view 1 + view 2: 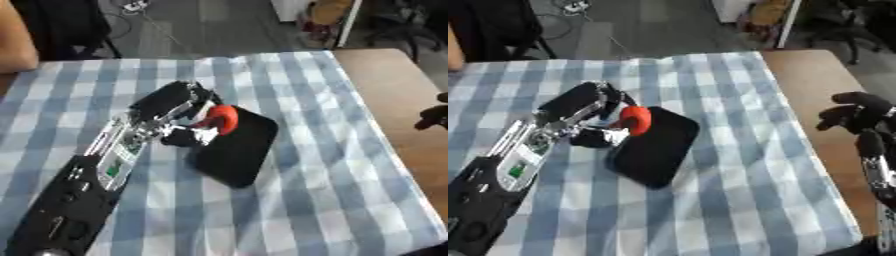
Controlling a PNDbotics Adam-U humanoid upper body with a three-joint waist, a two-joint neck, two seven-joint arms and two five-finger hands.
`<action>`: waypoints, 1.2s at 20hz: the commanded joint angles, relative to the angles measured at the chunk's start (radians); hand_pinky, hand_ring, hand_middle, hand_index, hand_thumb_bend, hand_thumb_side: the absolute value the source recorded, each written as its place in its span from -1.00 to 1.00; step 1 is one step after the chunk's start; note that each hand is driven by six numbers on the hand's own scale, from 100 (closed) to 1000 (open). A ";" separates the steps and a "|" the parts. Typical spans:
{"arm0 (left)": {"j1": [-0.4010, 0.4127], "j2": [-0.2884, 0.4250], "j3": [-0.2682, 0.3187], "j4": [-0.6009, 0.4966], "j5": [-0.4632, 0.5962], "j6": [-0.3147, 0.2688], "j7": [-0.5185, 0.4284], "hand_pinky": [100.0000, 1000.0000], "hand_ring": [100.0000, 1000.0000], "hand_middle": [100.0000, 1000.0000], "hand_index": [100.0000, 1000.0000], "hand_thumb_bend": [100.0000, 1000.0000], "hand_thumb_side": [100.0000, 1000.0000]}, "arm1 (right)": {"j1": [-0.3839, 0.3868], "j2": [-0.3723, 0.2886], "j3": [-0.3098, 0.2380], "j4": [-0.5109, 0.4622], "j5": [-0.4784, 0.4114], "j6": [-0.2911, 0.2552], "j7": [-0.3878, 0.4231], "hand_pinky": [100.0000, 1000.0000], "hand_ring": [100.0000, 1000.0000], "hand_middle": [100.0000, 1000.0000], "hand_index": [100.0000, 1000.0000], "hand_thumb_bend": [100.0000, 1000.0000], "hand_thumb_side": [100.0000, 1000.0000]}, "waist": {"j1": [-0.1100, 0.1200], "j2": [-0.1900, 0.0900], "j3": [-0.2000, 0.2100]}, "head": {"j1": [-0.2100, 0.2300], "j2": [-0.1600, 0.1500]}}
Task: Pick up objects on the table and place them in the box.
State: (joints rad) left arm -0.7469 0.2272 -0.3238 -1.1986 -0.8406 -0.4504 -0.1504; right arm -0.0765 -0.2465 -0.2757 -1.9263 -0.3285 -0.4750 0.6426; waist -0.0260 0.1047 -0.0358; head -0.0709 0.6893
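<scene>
The robot's left hand (pixel 188 131) has its fingers curled around a round red object (pixel 220 119), holding it just over the edge of a flat black box (pixel 234 150) on the blue and white checked tablecloth (pixel 297 200). The right hand (pixel 857 114) hangs at the right side over the bare wooden table (pixel 815 80), well apart from the box, with fingers spread and holding nothing.

blue-and-white checked tablecloth (pixel 289 210) | bare wooden tabletop (pixel 394 90) at right | grey floor (pixel 219 30) beyond

A red object (pixel 635 120) over a black box (pixel 654 145) on a blue-and-white checked cloth (pixel 737 165).
</scene>
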 commanded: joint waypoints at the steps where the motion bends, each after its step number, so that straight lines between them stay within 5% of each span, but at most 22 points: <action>1: -0.028 -0.011 -0.010 0.021 -0.045 -0.029 0.014 0.21 -0.54 -0.79 -0.48 -1.00 -0.35 | -0.012 -0.009 0.001 -0.008 -0.007 -0.185 0.191 0.14 0.33 0.49 0.72 -1.00 -0.20 | -0.002 -0.010 -0.004 | 0.006 -0.008; 13: -0.028 -0.048 -0.004 0.196 -0.264 -0.109 0.139 0.23 -0.51 -0.79 -0.44 -1.00 -0.40 | -0.016 -0.006 0.002 -0.009 -0.012 -0.183 0.194 0.13 0.33 0.49 0.72 -1.00 -0.20 | -0.005 -0.005 -0.009 | 0.005 -0.013; 20: -0.030 -0.059 0.001 0.229 -0.306 -0.133 0.203 0.22 -0.51 -0.78 -0.45 -1.00 -0.35 | -0.016 -0.004 0.002 -0.009 -0.012 -0.182 0.196 0.13 0.33 0.49 0.72 -1.00 -0.20 | -0.004 -0.006 -0.011 | 0.005 -0.014; 22: -0.033 -0.062 0.001 0.226 -0.294 -0.139 0.222 0.22 -0.46 -0.69 -0.41 -1.00 -0.27 | -0.016 -0.004 0.003 -0.009 -0.012 -0.181 0.197 0.13 0.33 0.49 0.72 -1.00 -0.20 | -0.004 -0.007 -0.011 | 0.005 -0.015; 24: -0.036 -0.064 0.001 0.219 -0.274 -0.147 0.250 0.24 -0.32 -0.36 -0.11 -1.00 0.14 | -0.016 -0.003 0.003 -0.010 -0.012 -0.181 0.198 0.13 0.33 0.49 0.72 -1.00 -0.20 | -0.004 -0.007 -0.012 | 0.005 -0.016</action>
State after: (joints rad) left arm -0.7604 0.1676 -0.3309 -0.9637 -1.1259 -0.5947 0.0837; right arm -0.0817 -0.2450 -0.2704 -1.9263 -0.3383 -0.4681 0.6495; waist -0.0299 0.1091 -0.0464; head -0.0706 0.6881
